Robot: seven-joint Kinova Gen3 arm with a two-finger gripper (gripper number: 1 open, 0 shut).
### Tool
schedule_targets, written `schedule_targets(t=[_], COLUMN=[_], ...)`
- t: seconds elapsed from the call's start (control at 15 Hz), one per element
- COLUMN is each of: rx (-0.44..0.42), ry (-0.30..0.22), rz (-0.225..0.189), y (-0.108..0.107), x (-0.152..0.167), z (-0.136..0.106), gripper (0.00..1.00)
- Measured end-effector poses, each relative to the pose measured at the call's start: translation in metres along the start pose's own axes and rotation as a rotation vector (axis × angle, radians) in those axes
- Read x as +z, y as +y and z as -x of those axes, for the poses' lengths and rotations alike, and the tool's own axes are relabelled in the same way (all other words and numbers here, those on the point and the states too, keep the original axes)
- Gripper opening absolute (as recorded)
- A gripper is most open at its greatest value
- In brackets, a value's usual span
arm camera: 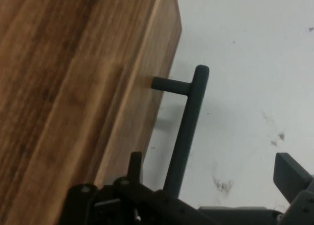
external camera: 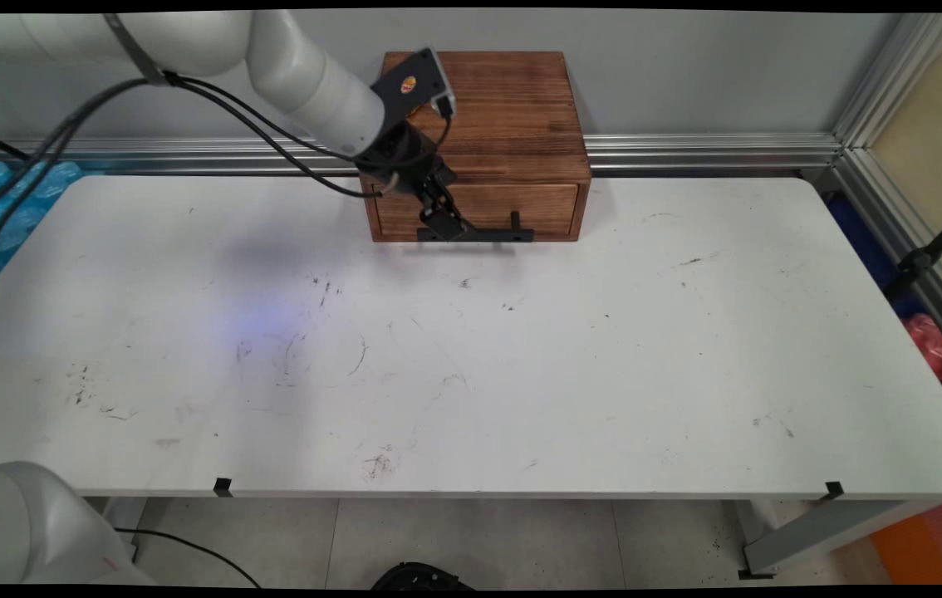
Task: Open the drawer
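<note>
A brown wooden box (external camera: 504, 116) stands at the back of the white table (external camera: 471, 374), with a shut drawer (external camera: 537, 206) in its front. A black bar handle (external camera: 492, 236) runs across the drawer's lower edge. My gripper (external camera: 443, 224) is down at the left end of this handle. In the hand view the handle (arm camera: 189, 117) passes between my two fingers, one finger (arm camera: 135, 163) close to the drawer front (arm camera: 130, 122), the other (arm camera: 290, 175) well out over the table. The gripper (arm camera: 211, 168) is open, straddling the bar without clamping it.
The box backs onto a grey wall with a metal rail (external camera: 712, 149). Black cables (external camera: 272, 137) hang from the arm left of the box. Scuffed white tabletop spreads in front of the drawer.
</note>
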Motion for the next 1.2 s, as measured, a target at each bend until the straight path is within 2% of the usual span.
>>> schedule_targets(t=[0.33, 0.87, 1.2], rx=[0.002, 0.038, 0.028], ry=[-0.026, -0.049, -0.067], rz=[0.016, 0.008, 0.018], y=[0.004, 0.001, 0.0], x=[0.021, 0.048, 0.06], z=[-0.002, -0.006, -0.005], gripper=[1.0, 1.0, 1.0])
